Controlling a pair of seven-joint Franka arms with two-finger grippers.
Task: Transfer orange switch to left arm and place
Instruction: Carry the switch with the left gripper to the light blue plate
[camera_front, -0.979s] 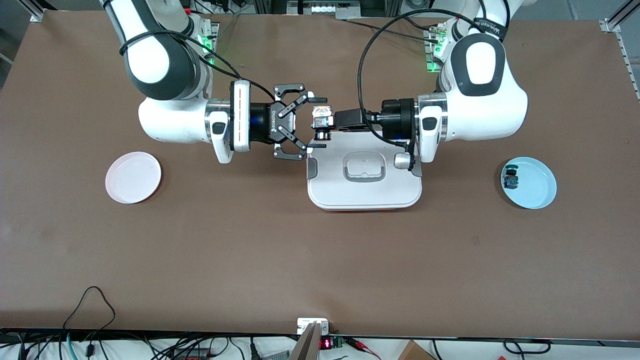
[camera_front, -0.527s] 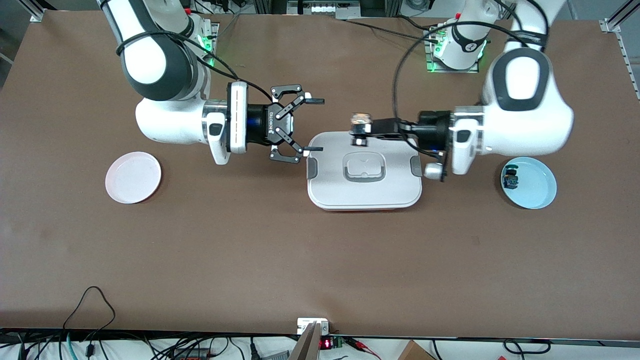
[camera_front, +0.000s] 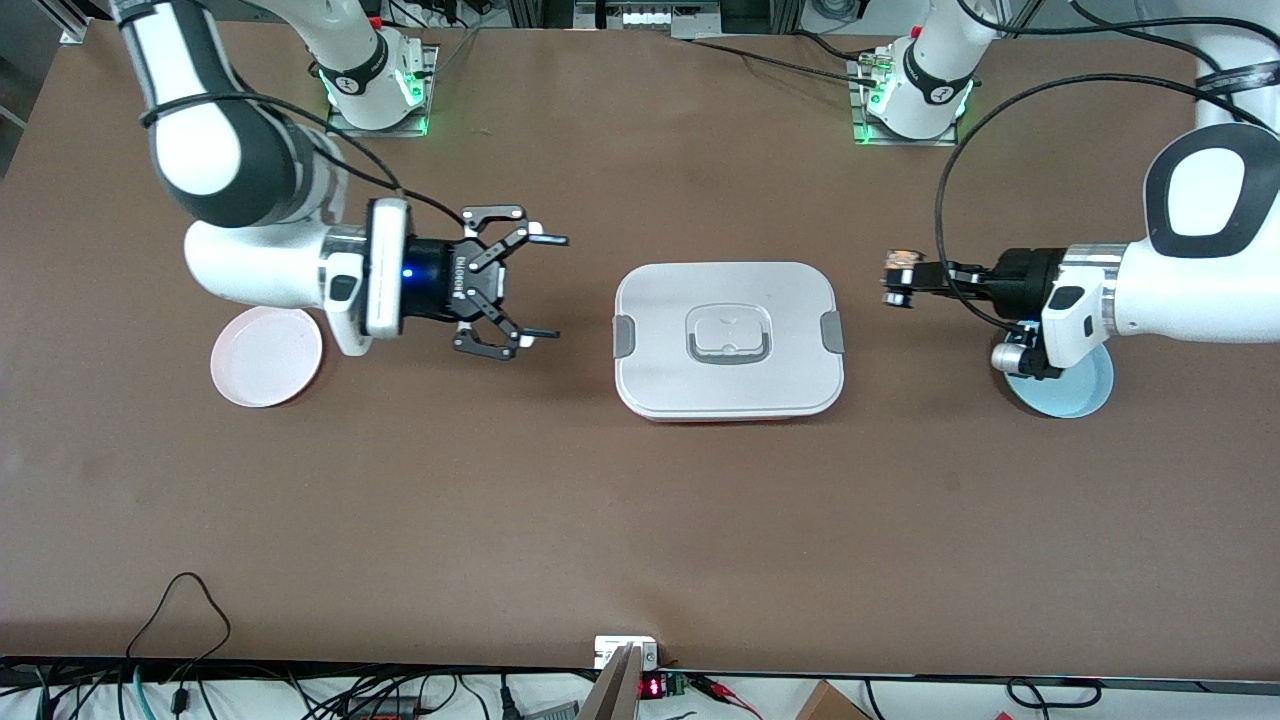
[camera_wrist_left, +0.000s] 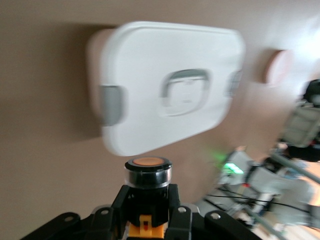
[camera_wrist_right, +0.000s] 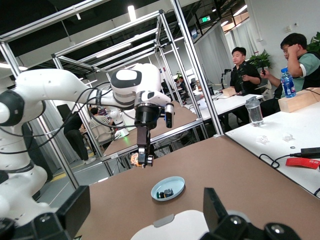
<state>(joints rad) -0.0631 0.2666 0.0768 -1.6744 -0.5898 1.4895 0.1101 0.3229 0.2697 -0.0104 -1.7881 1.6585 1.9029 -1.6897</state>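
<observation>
My left gripper (camera_front: 897, 282), slanted over bare table beside the box (camera_front: 728, 340), clamps the orange switch (camera_wrist_left: 147, 172); my right gripper (camera_front: 538, 285) gapes empty.

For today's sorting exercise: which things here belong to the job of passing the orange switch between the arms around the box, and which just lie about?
Belong to the job:
- orange switch, in the shut left gripper
- open right gripper
- box

Lying about:
- pink plate
- blue plate, with a small dark part
</observation>
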